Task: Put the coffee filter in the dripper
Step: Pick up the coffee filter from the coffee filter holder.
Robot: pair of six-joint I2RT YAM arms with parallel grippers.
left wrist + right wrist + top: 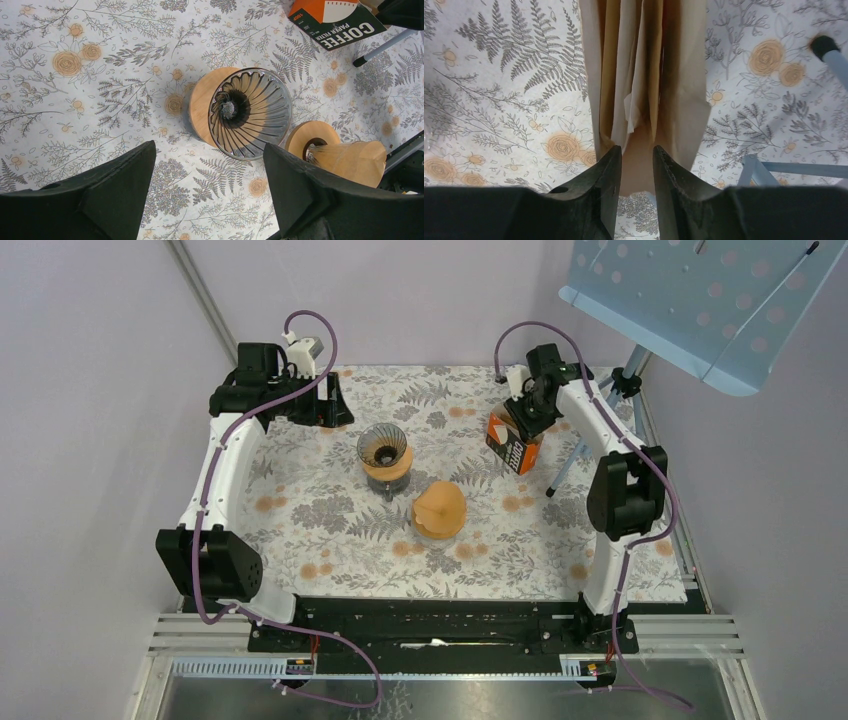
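Right fingers [599, 195]: narrowly parted over the brown paper filters [644, 75] that stand in their box [515, 445]; paper shows in the gap; I cannot tell whether any sheet is pinched
Left fingers [115, 195]: spread wide, holding nothing, hovering to the left of the glass dripper [250, 112]
Filter's place: in the box at the far right of the desk [330, 540], well apart from the dripper, which stands bare on its wooden base
Risk, too many sheets: the filters sit packed edge to edge; a pinch may lift a bunch, or slip off and lift none
Risk, box: it looks tilted; a pull on tight paper could tip it or drag it along
Risk, wrong target: a second wooden holder [310, 134] with a brown cone stands just beside the dripper; a carried filter could brush it or land there
Hidden: the box mouth lies under the right arm in the top view; the box walls are cut off in the wrist view; how the front sheet is folded is unreadable
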